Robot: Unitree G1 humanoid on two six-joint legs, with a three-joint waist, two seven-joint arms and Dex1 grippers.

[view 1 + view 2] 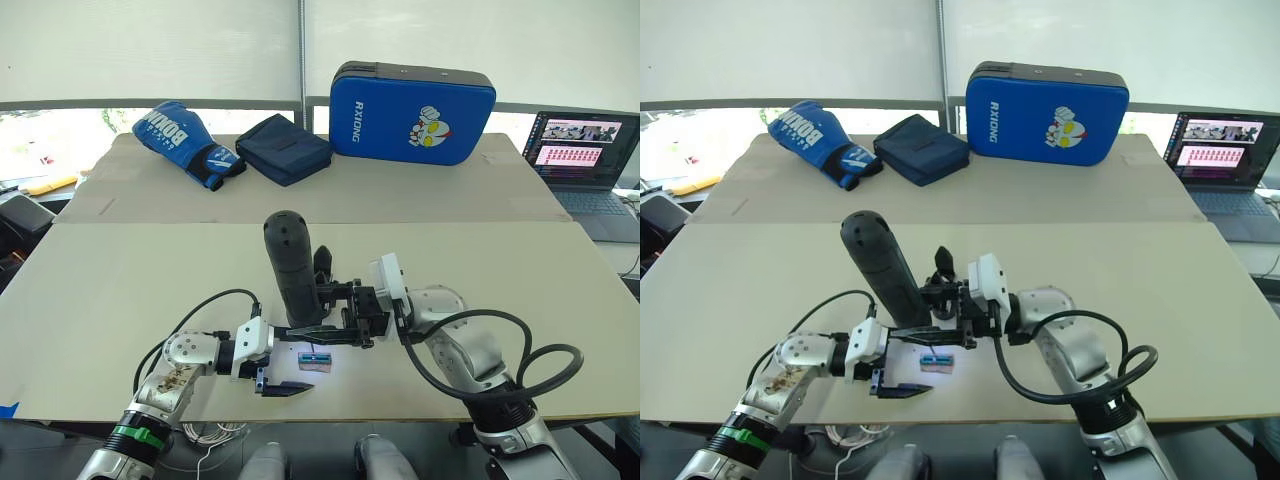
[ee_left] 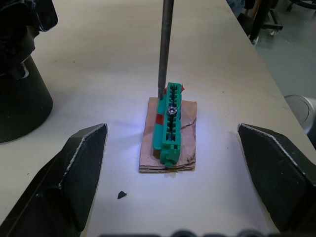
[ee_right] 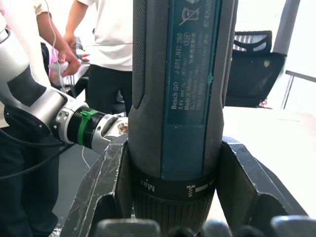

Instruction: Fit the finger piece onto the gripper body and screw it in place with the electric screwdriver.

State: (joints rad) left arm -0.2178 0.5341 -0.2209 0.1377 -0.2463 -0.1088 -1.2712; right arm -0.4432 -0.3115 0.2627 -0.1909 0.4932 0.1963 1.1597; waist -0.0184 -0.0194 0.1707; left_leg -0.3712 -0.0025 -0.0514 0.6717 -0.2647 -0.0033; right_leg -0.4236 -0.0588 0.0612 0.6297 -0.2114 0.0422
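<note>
Beige worktop [image 1: 120,300] is carrying everything: the right tool [image 3: 170,197] is clenching the thick black electric screwdriver [image 1: 290,265] upright, its thin bit resting on the green-and-tan block [image 2: 169,126]. At nine o'clock, the left tool [image 2: 170,197] is waiting, released, framing it.

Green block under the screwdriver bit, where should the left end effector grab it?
Probably pinch the green block across its two long sides, at the end away from the screwdriver bit; the open left end effector faces that end.
</note>
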